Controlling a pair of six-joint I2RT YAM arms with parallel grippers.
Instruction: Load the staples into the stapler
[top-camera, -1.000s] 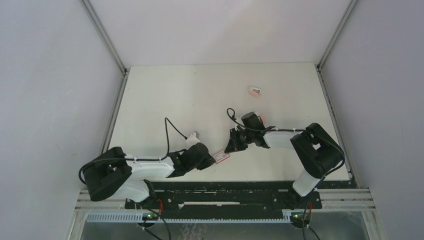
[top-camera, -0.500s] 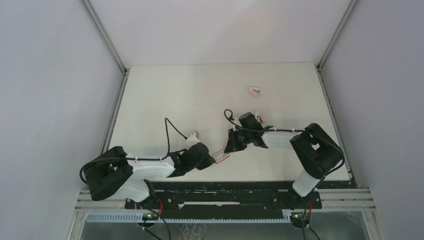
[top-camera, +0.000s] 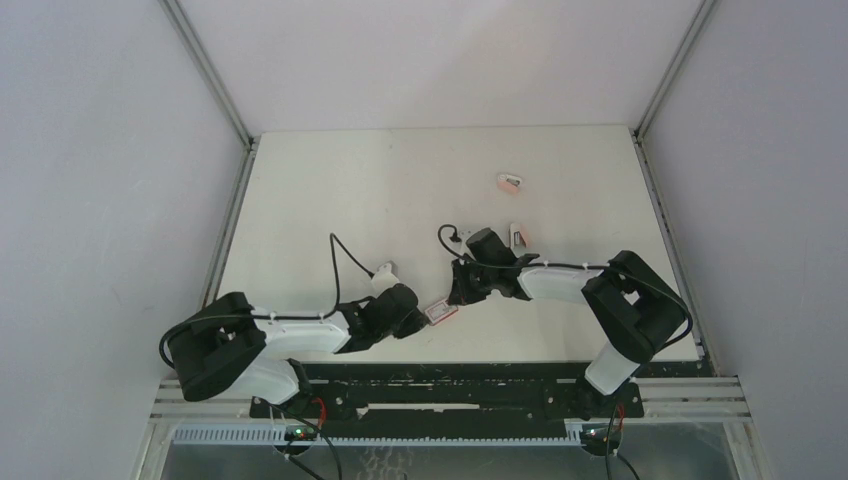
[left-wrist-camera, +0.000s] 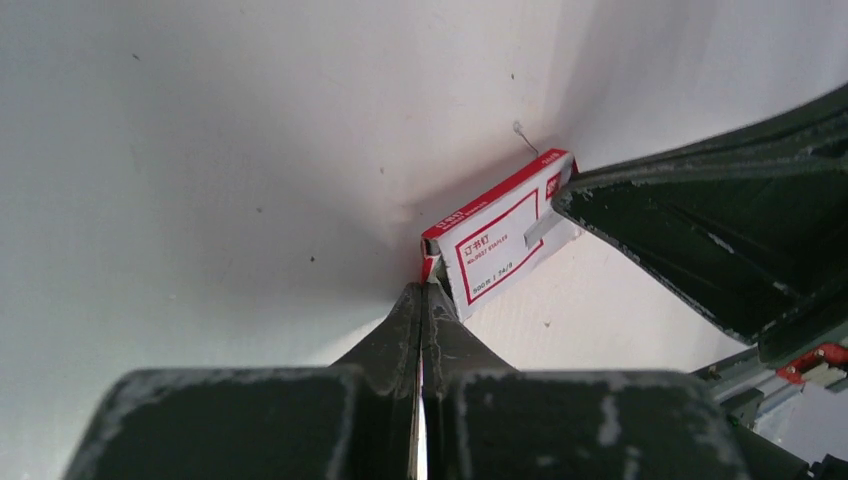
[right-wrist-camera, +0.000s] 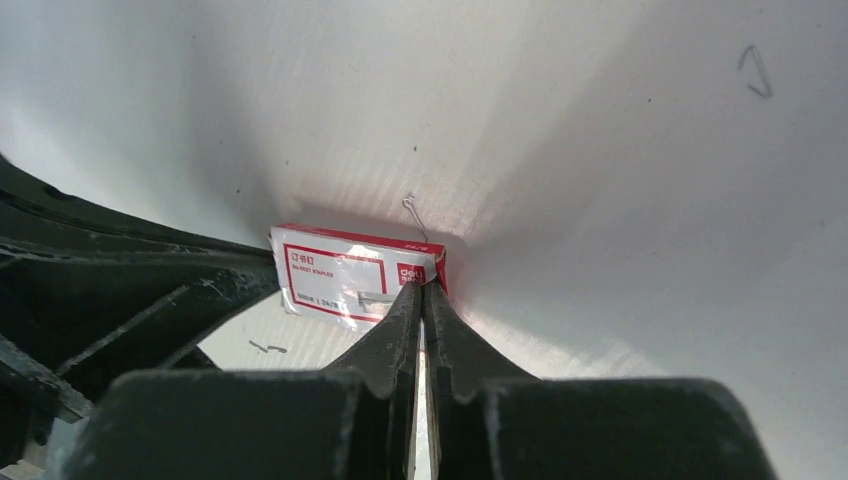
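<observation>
The staples box (top-camera: 440, 312), red with a white label, sits low near the table's front edge between my two grippers. In the left wrist view the box (left-wrist-camera: 500, 245) lies just past my left gripper (left-wrist-camera: 424, 288), whose jaws are shut with the box's near red end flap pinched at the tips. In the right wrist view the box (right-wrist-camera: 345, 280) has its right end at my right gripper (right-wrist-camera: 422, 288), jaws shut on that end. In the top view the left gripper (top-camera: 424, 319) and right gripper (top-camera: 458, 298) meet at the box. No stapler is recognisable.
Two small pink blocks lie further back, one (top-camera: 510, 183) far and one (top-camera: 516, 237) just behind the right wrist. Loose staples lie on the white table near the box (right-wrist-camera: 411, 210) and at the right (right-wrist-camera: 755, 72). The table's front edge (top-camera: 480, 362) is close.
The right wrist has shifted left, uncovering the nearer pink block behind it. The box has edged slightly left. The left arm has barely moved.
</observation>
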